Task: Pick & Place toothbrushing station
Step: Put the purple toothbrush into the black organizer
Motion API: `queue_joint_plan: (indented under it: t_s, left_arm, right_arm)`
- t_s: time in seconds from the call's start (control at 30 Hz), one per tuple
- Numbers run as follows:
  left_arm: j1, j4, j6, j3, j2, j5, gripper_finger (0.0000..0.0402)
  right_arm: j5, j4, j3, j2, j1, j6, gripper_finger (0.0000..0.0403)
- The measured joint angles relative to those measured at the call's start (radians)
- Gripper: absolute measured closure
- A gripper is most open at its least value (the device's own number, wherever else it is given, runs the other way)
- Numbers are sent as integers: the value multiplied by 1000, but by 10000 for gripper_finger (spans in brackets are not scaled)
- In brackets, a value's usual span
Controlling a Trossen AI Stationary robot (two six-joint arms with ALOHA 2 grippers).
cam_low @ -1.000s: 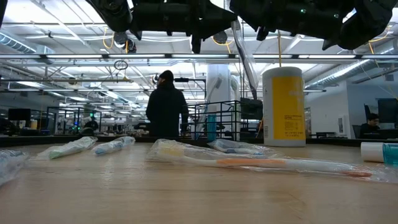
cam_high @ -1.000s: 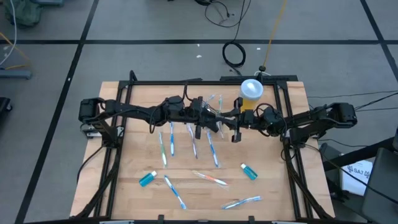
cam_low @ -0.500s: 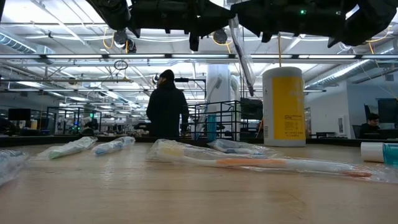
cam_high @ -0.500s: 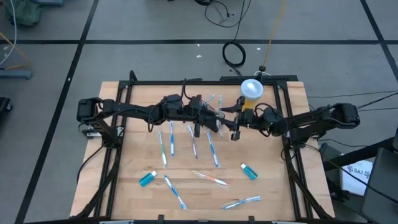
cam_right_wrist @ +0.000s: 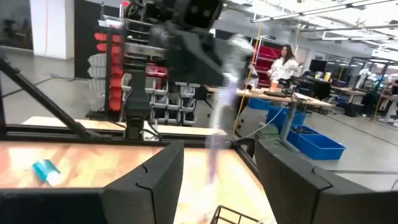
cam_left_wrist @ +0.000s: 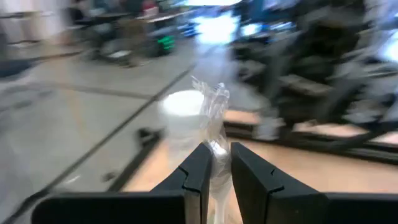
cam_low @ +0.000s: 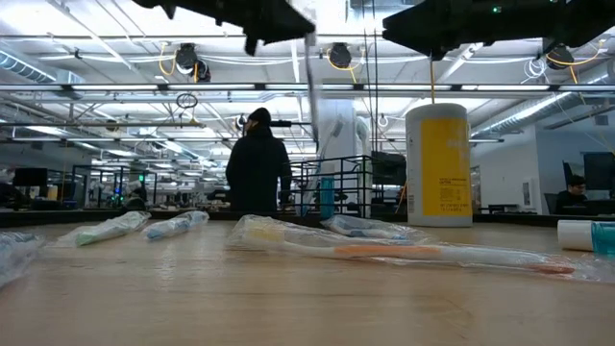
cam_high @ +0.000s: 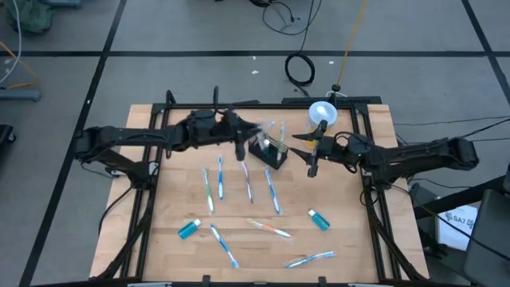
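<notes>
Wooden tabletop near edge: wrapped toothbrushes lying loose, two small teal tubes among them. More toothbrushes side by side mid-table. Past those, black mesh basket sits on the tabletop between the two arms, free of both pincers, a few brushes sticking out of it. Left pincer up off the tabletop just left of the basket, fingers nearly closed on a plastic-wrapped toothbrush standing upright in the grip. Right pincer just right of the basket, fingers partly open, holding nothing, basket rim showing below them. Yellow cup with white lid at far edge. Person in dark top in the room beyond
</notes>
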Motion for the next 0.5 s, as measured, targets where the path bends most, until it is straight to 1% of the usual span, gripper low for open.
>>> queue_joint_plan:
  t_s: [0.1,0.17,0.3,0.5]
  left_arm:
    - [4,-34,5,0,-4,-125,346]
    - [12,-39,4,0,5,-168,346]
    - [29,-47,-21,-1,45,-193,346]
    - [47,-38,-54,-1,133,-196,346]
  right_arm:
    - [0,-11,0,-10,0,0,212]
    - [0,-13,0,-8,0,-1,211]
    - [-1,-12,0,1,0,-32,212]
    - [-2,-11,0,7,0,-37,214]
